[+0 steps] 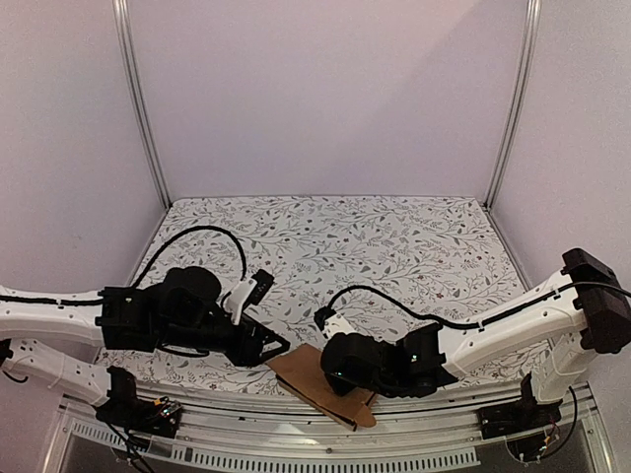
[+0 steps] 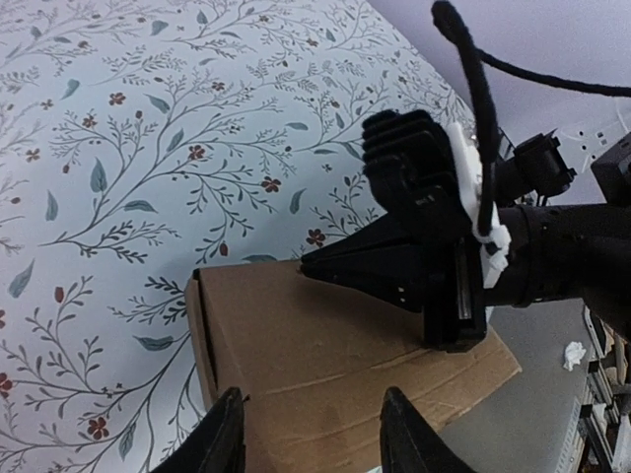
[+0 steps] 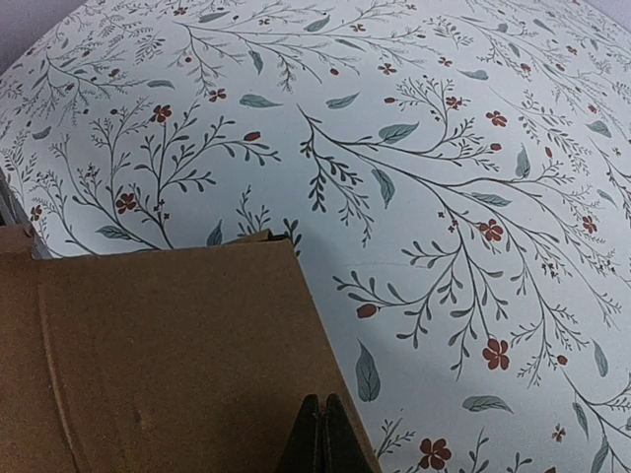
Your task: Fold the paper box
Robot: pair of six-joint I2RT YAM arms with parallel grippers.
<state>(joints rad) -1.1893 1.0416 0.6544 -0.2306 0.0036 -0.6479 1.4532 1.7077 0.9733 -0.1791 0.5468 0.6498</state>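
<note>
A flat brown cardboard paper box (image 1: 317, 382) is shown lying at the near edge of a white worktop (image 1: 394, 236) printed with leafy sprigs (one corner of the box juts past that edge). The right gripper (image 3: 320, 436) is seen closed, tips pressed together over the box's top face. The left gripper (image 2: 315, 439) is held open above the box, fingers (image 2: 225, 439) apart, nothing clasped.

the paper box (image 3: 158, 355) lies at the near edge of the flower-printed table (image 3: 444, 197), its brown panel creased near the left side. the right gripper (image 3: 320, 439) sits over the box's right edge, dark fingers pressed together.
</note>
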